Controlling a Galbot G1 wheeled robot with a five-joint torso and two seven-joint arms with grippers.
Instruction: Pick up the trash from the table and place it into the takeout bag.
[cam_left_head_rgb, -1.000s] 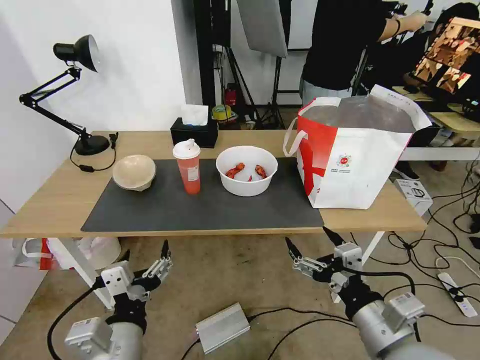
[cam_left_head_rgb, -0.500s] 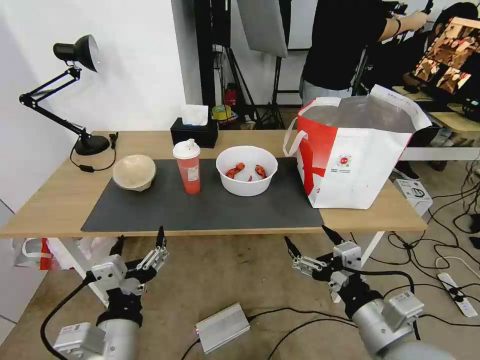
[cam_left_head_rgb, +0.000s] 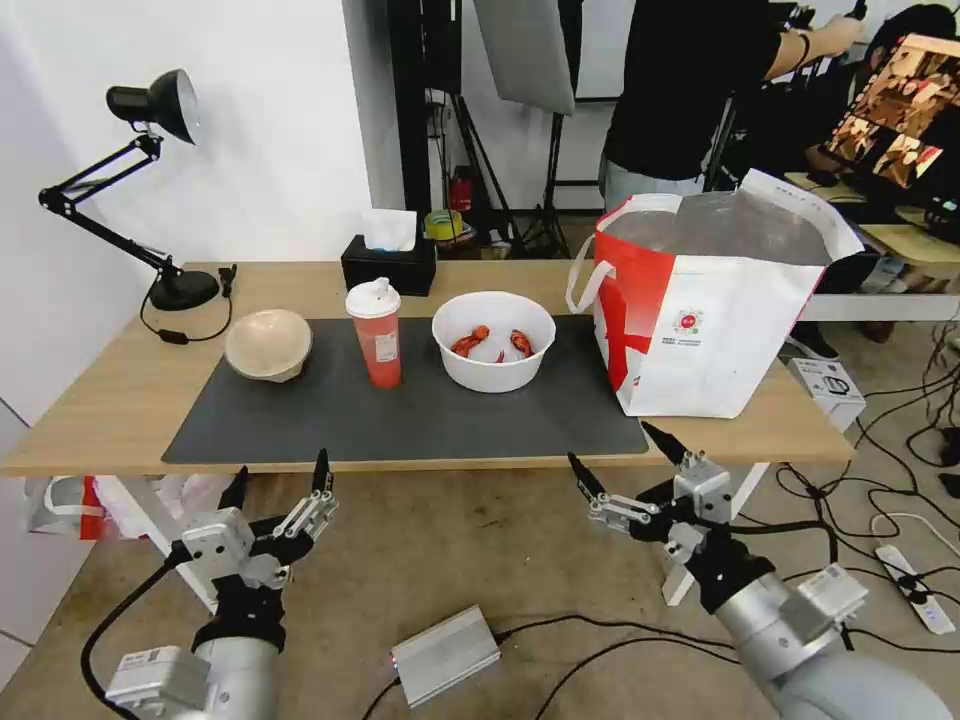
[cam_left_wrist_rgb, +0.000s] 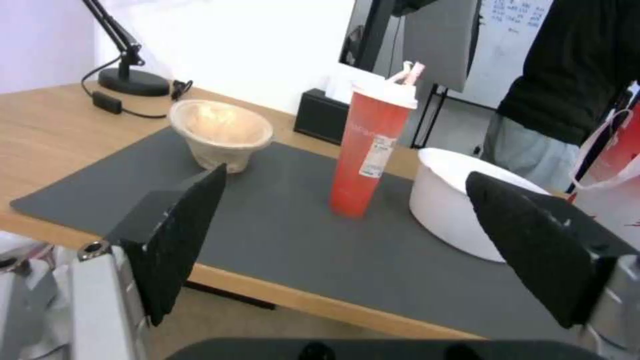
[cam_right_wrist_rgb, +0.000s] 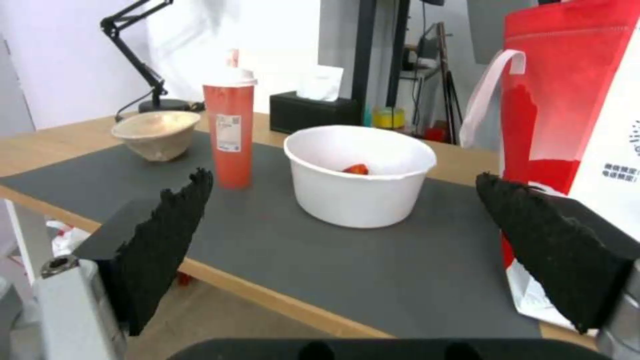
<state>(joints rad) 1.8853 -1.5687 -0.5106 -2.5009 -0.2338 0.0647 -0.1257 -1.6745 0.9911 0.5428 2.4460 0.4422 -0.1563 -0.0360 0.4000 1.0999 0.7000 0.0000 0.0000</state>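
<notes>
On the table (cam_left_head_rgb: 100, 400), the trash stands in a row on the dark mat (cam_left_head_rgb: 400, 425): a beige pulp bowl (cam_left_head_rgb: 268, 343) (cam_left_wrist_rgb: 221, 131), a tall red cup (cam_left_head_rgb: 375, 335) (cam_left_wrist_rgb: 370, 150) with a white lid, and a white bowl (cam_left_head_rgb: 493, 340) (cam_right_wrist_rgb: 360, 175) with red scraps. The white-and-red takeout bag (cam_left_head_rgb: 710, 320) (cam_right_wrist_rgb: 573, 100) stands open at the table's right end. Both grippers are above table height and in front of the table's front edge. My left gripper (cam_left_head_rgb: 281, 470) (cam_left_wrist_rgb: 347, 175) is open and empty, facing the cup. My right gripper (cam_left_head_rgb: 611, 446) (cam_right_wrist_rgb: 343, 177) is open and empty, facing the white bowl.
A black desk lamp (cam_left_head_rgb: 150, 110) stands at the back left and a black tissue box (cam_left_head_rgb: 388, 262) behind the cup. On the floor lie a grey power box (cam_left_head_rgb: 445, 655) and cables (cam_left_head_rgb: 900, 440). A thin red-and-white plastic bag (cam_left_head_rgb: 70, 505) sits under the table's left end.
My left gripper has risen slightly. The right gripper has risen a little. Nothing on the table has moved.
</notes>
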